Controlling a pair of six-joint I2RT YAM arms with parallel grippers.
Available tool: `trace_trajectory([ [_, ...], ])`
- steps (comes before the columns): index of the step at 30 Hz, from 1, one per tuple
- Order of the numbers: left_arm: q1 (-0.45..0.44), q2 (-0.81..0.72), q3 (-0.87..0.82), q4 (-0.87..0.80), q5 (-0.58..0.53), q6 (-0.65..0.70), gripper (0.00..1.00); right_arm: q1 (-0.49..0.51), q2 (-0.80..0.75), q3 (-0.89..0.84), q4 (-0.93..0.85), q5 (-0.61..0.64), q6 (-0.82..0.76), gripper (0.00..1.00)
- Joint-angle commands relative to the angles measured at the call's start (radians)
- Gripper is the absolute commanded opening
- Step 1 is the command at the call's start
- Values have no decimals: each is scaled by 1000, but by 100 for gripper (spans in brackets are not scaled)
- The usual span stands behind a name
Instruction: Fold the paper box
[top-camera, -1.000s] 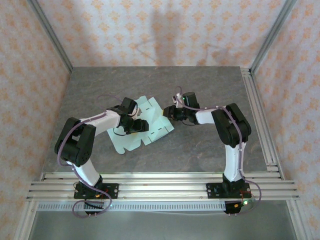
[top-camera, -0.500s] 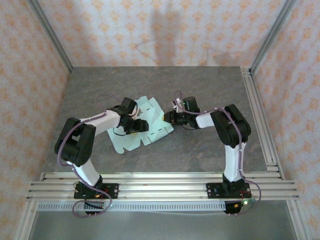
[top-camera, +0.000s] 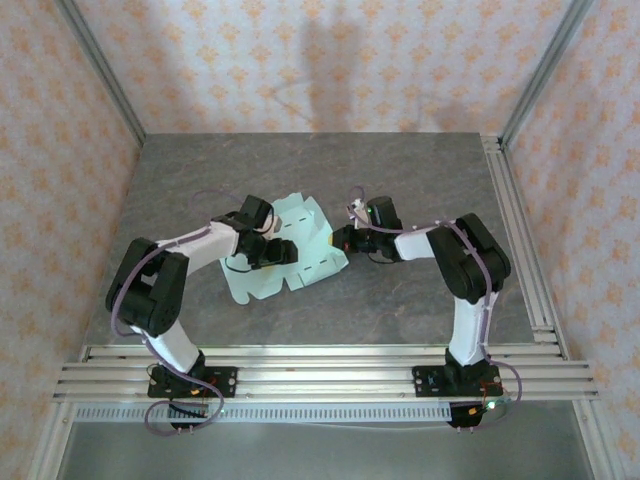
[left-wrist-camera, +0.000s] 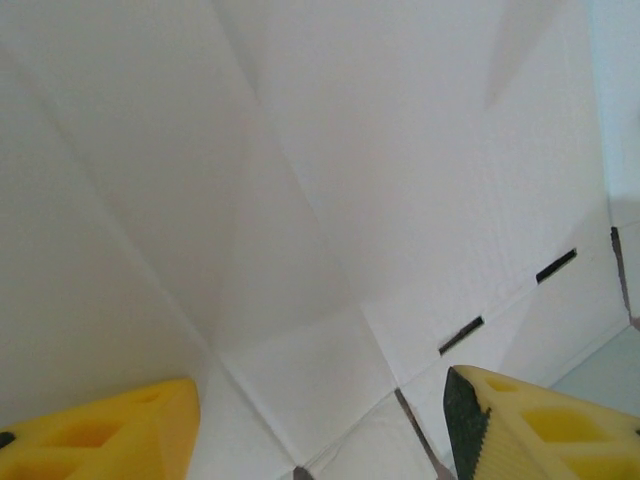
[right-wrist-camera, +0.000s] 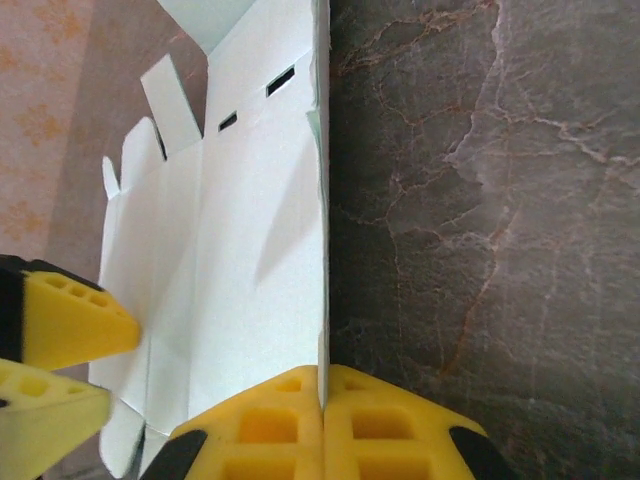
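Note:
The paper box (top-camera: 305, 250) is a pale mint die-cut blank lying open mid-table, with slots and tabs along its edges. My left gripper (top-camera: 272, 250) rests on its middle. In the left wrist view, that gripper (left-wrist-camera: 320, 445) is open, its yellow fingers (left-wrist-camera: 110, 430) spread wide over creased panels of the box (left-wrist-camera: 330, 200). My right gripper (top-camera: 340, 240) is at the blank's right edge. The right wrist view shows this gripper (right-wrist-camera: 322, 395) shut on that edge of the box (right-wrist-camera: 250, 250), which stands up thin between the pads.
The dark marbled table (top-camera: 420, 180) stretches open to the right and behind the blank. The left arm's yellow fingers (right-wrist-camera: 60, 325) show at the left of the right wrist view. Aluminium rails (top-camera: 320, 370) run along the near edge, and patterned walls enclose the table.
The right gripper has dropped slightly toward the near side at the blank's right edge and its arm has swung outward. The left gripper has stayed on the blank.

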Motion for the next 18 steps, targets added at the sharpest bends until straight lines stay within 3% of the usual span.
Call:
trace_trajectory([
  [1,-1,-89,-5,8,-46,-22,71,24,-54,26,-125,112,-123,0],
  [8,0,-171,64,-9,-122,-54,85,130,-82,111,-367,402,-330,0],
  [18,21,-40,328,-84,-158,-77,94,238,-140,115,-369,678,-460,0],
])
